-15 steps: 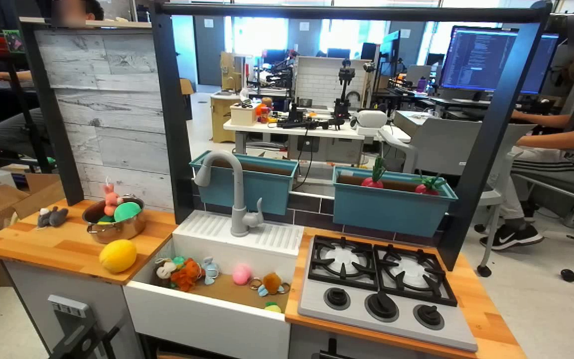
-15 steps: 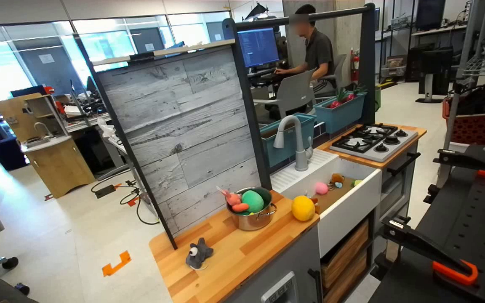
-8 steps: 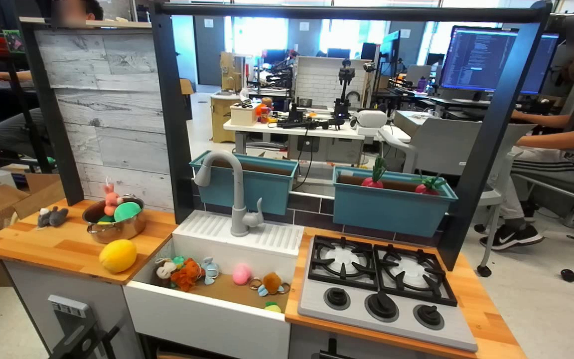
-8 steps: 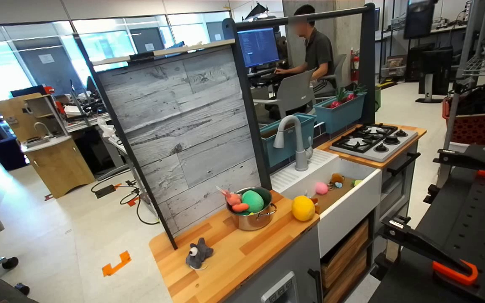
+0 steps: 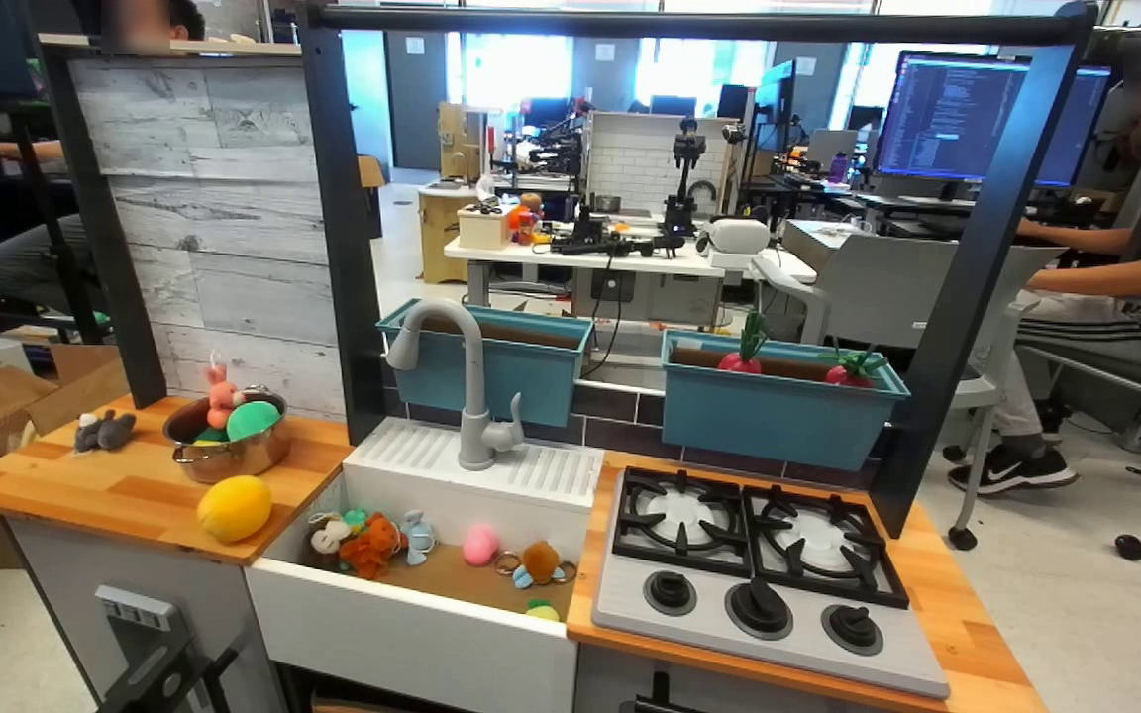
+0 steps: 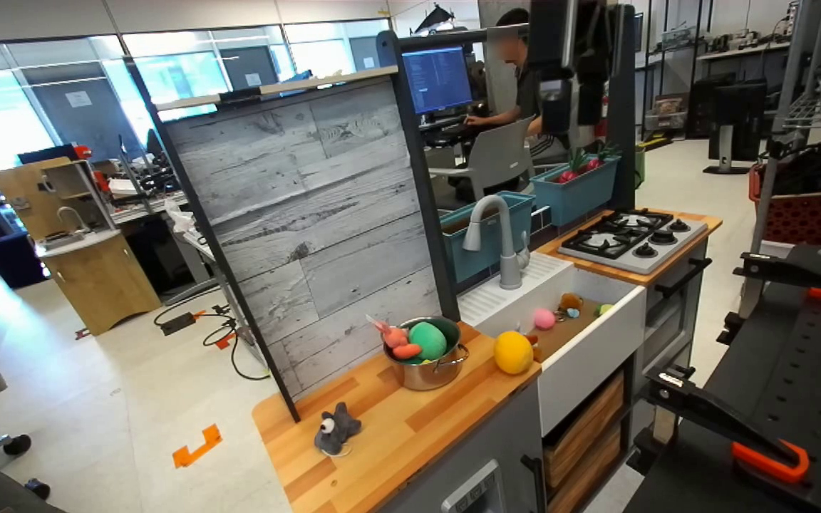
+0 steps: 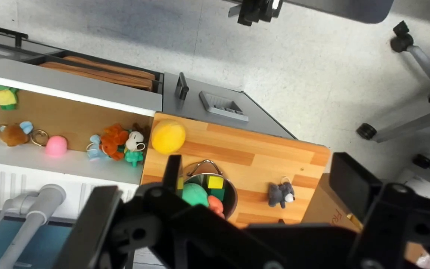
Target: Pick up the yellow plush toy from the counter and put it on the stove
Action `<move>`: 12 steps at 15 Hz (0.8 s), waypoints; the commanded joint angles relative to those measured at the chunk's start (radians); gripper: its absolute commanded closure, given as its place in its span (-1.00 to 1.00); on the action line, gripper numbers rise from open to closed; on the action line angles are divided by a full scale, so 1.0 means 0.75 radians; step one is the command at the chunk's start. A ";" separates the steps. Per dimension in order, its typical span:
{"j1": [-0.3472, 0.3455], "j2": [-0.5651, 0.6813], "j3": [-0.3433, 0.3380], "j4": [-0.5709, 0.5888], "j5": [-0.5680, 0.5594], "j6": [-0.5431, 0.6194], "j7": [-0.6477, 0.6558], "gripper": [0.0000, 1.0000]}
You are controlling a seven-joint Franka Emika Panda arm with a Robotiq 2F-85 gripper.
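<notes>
We're hovering w/ the gripper [image 7: 259, 175] spread wide, well above the counter [image 7: 230, 144]; the yellow plush toy [image 7: 168, 136] is sitting on it nr the sink [image 7: 69, 84], well apart from us, showing past one fingertip [image 7: 172, 170] in wrist view.

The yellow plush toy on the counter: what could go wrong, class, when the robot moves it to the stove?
The yellow plush toy sits near the edge of the counter beside the sink; a nudge might roll it in.
The metal pot stands close by, so the open gripper could bump it.
The faucet stands between counter and stove; a low carry might clip it.
</notes>
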 commanded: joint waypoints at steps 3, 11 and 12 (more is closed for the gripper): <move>-0.033 0.436 0.058 0.402 0.021 -0.033 0.070 -1.00; -0.026 0.871 0.053 0.803 -0.093 -0.116 0.328 -1.00; -0.027 0.906 0.051 0.830 -0.101 -0.144 0.347 -1.00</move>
